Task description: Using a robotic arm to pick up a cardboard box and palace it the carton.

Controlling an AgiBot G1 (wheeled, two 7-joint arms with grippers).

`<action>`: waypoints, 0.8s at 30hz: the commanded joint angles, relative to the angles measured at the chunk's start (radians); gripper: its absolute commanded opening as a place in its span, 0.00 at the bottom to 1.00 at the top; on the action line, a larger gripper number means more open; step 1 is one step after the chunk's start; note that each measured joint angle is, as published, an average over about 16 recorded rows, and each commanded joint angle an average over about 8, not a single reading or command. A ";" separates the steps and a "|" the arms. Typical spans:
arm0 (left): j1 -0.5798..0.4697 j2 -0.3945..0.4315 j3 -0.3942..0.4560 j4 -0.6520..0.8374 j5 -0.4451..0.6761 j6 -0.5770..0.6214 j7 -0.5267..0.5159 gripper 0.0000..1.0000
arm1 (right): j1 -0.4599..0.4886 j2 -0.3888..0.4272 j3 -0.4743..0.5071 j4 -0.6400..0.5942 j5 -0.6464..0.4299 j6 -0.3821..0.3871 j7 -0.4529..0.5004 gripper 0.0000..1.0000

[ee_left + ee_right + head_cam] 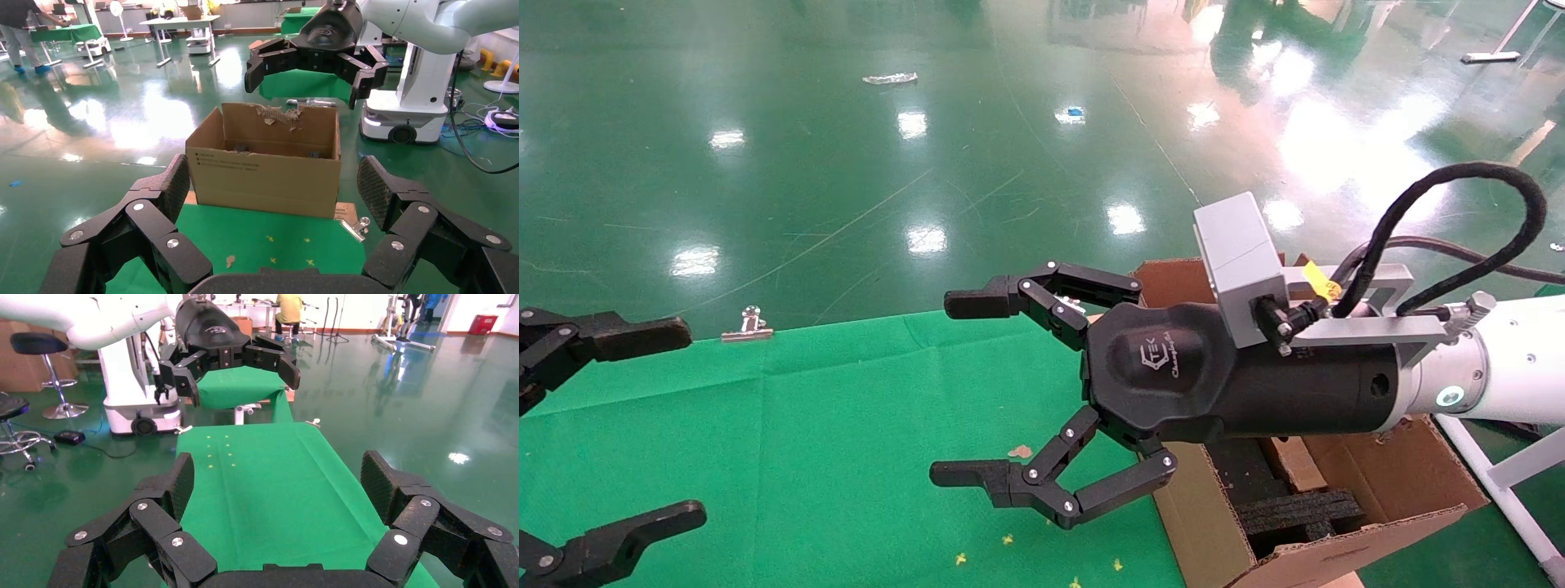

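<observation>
While both tools stand spread and empty over the green worktop (829,425), no small cardboard box shows in any view, so where it lies cannot be told. The right tool (940,388) hangs in mid-air at the right of the worktop, fingers wide apart, just left of the carton (1336,498), whose black foam inserts (1295,514) show inside. The left tool (695,420) hovers at the left edge, its fingers also wide apart and gripping nothing. From the left wrist view the carton (269,174) sits at the worktop's far end with torn upright flaps, a metal clip (355,228) lying beside its corner.

Judging by this, either the box already rests hidden down in the carton, or the pickup has not begun; the views do not settle which. Only a paper scrap and small yellow marks dot the cloth.
</observation>
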 commanded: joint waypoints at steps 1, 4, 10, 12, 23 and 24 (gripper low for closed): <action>0.000 0.000 0.000 0.000 0.000 0.000 0.000 1.00 | 0.000 0.000 0.000 0.000 0.000 0.000 0.000 1.00; 0.000 0.000 0.000 0.000 0.000 0.000 0.000 1.00 | 0.000 0.000 0.000 0.000 0.000 0.000 0.000 1.00; 0.000 0.000 0.000 0.000 0.000 0.000 0.000 1.00 | 0.000 0.000 0.000 0.000 0.000 0.000 0.000 1.00; 0.000 0.000 0.000 0.000 0.000 0.000 0.000 1.00 | 0.000 0.000 0.000 0.000 0.000 0.000 0.000 1.00; 0.000 0.000 0.000 0.000 0.000 0.000 0.000 1.00 | 0.000 0.000 0.000 0.000 0.000 0.000 0.000 1.00; 0.000 0.000 0.000 0.000 0.000 0.000 0.000 1.00 | 0.000 0.000 0.000 0.000 0.000 0.000 0.000 1.00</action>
